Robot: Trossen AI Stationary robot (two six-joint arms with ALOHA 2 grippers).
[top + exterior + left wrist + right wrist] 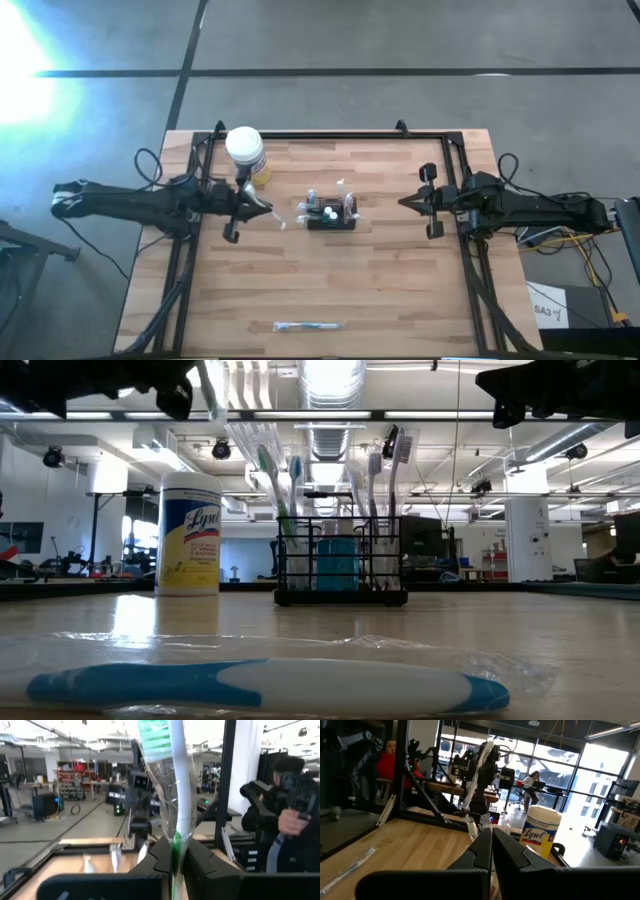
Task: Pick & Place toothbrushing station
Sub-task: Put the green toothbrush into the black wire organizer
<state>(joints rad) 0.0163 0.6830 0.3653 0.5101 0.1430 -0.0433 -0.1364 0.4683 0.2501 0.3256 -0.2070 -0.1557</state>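
The toothbrushing station (pixel 331 214), a small black wire-mesh caddy bristling with upright toothbrushes, stands mid-desk (pixel 400 290). It sits between the claws: the left claw (pixel 268 211), just beside the Lysol wipes jar (pixel 245 152), pinches a wrapped green-and-white toothbrush (pixel 177 795); the right claw (pixel 405 202) hovers opposite, pressed together, empty. A wrapped blue toothbrush (pixel 308 326) lies at the near edge.

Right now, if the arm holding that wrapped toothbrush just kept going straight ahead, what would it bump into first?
Probably the right gripper opposite. The left gripper, its fingers shut on a wrapped toothbrush, points straight toward it across the table. It's high up, so it should pass above the caddy.
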